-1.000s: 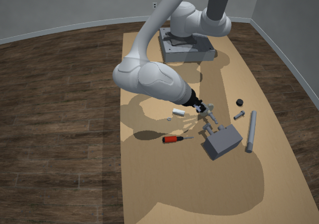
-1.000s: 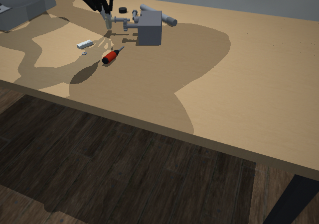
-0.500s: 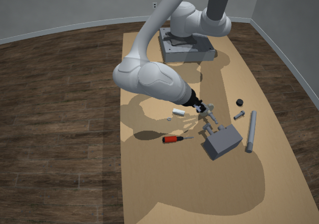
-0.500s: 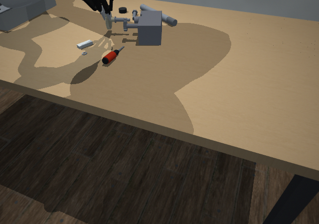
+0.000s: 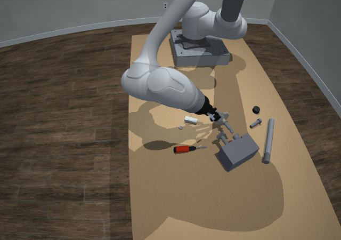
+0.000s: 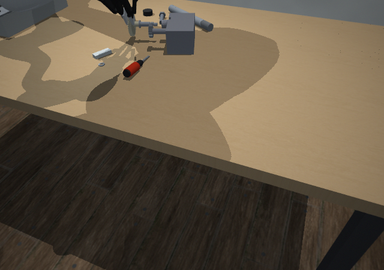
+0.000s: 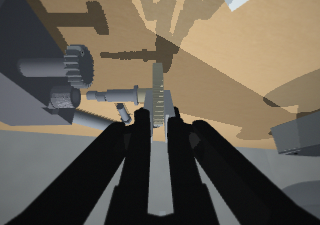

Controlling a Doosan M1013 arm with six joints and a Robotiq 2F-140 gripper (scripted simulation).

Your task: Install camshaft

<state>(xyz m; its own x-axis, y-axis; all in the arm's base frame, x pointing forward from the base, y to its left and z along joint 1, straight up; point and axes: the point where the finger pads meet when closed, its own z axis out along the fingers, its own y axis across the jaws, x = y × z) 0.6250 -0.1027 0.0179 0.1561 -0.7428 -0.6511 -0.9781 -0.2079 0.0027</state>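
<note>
My gripper is shut on the rim of the camshaft's big pale gear and holds the camshaft above the table. The gripper also shows in the top view and the exterior view. The camshaft's shaft lies level and points at the grey engine case, its tip a short way off the case's front. The case stands upright. The small crank gear sits on a stub shaft out of the case front, beside the camshaft's tip and apart from the big gear. The bearing opening shows just beyond the shaft tip. I cannot make out the gear marks.
A red-handled screwdriver, a small white block and a washer lie left of the case. A bolt, a black cap and a long grey rod lie to its right. The robot base stands at the back.
</note>
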